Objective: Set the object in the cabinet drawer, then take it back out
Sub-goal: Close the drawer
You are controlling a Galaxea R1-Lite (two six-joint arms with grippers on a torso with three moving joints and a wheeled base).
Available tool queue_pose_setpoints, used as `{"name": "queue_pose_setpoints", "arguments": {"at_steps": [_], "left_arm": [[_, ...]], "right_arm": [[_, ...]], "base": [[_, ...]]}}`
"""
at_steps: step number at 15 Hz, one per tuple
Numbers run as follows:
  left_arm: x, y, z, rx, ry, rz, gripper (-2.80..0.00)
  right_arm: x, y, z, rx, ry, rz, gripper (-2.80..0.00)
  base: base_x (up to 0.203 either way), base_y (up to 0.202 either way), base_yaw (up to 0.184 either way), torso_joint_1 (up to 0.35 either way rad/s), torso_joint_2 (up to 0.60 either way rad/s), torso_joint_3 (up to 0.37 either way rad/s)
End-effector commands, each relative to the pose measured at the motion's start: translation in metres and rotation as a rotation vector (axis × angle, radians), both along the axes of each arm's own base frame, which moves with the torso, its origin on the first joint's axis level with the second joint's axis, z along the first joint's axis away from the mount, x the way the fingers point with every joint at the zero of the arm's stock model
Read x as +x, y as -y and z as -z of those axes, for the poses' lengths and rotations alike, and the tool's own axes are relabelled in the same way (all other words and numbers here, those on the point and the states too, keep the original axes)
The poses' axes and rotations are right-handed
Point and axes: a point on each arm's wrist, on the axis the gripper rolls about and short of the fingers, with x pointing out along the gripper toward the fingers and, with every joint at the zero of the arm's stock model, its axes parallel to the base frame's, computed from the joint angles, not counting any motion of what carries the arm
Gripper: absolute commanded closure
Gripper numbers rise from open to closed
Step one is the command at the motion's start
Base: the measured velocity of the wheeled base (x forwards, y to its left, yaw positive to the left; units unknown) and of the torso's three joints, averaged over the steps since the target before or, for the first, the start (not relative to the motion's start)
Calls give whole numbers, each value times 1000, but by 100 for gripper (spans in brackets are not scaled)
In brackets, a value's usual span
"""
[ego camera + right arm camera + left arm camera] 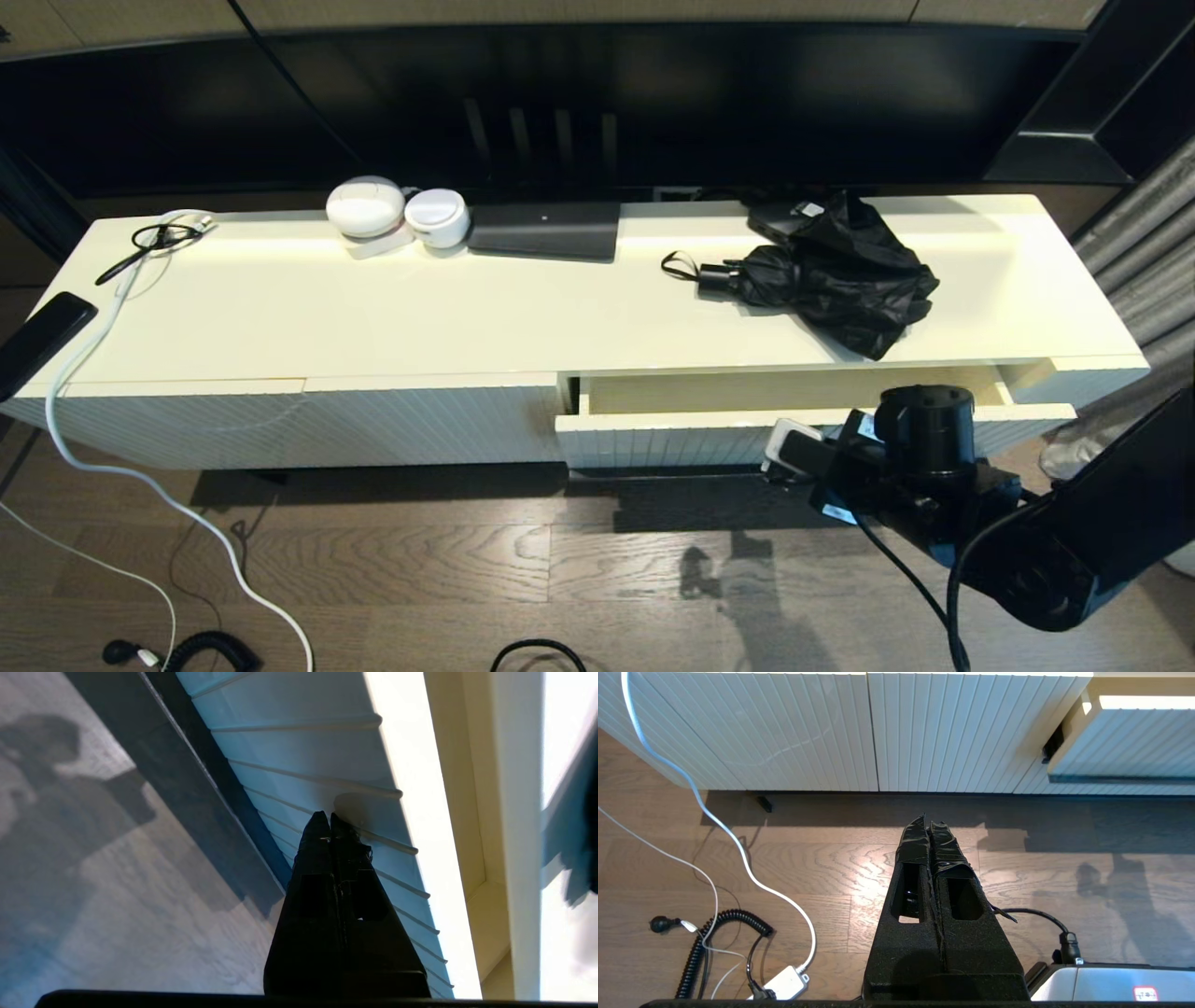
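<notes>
The black umbrella (831, 271) lies rumpled on the cabinet top at the right, with its short handle (719, 277) and wrist loop (680, 266) pointing left. Below it the cabinet drawer (672, 439) is pulled partly out, showing a strip of cream interior (747, 392). My right gripper (327, 814) is shut with nothing in it, its tips right at the drawer's ribbed front (327, 765), above the thin black handle bar (210, 779). The right wrist (924, 439) is in front of the drawer. My left gripper (928, 819) hangs shut and empty over the wood floor, away from the drawer (1125, 742).
A flat black box with a white label (780, 217) lies behind the umbrella. Two white round devices (366, 207), a dark flat box (544, 231) and a cable coil (163, 233) are on the cabinet top. White cable (84, 373) trails onto the floor. The ribbed panel (784, 732) has a thin black handle bar.
</notes>
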Motion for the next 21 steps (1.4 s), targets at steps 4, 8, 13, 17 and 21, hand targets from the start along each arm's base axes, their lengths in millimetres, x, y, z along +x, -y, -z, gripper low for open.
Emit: {"name": "queue_pose_setpoints", "arguments": {"at_steps": [4, 8, 13, 17, 21], "left_arm": [[0, 0, 0, 0, -1, 0, 0], [0, 0, 0, 0, -1, 0, 0], [0, 0, 0, 0, -1, 1, 0], [0, 0, 0, 0, -1, 0, 0], [0, 0, 0, 0, -1, 0, 0]], "right_arm": [[21, 0, -4, 9, 45, 26, 0], [37, 3, -9, 18, 83, 49, 0], [40, 6, -12, 22, 93, 60, 0], [25, 17, -32, 27, 103, 75, 0], [-20, 37, -81, 29, 114, 92, 0]], "base": [[0, 0, 0, 0, 0, 0], [0, 0, 0, 0, 0, 0], [0, 0, 0, 0, 0, 0], [0, 0, 0, 0, 0, 0], [0, 0, 0, 0, 0, 0]]}}
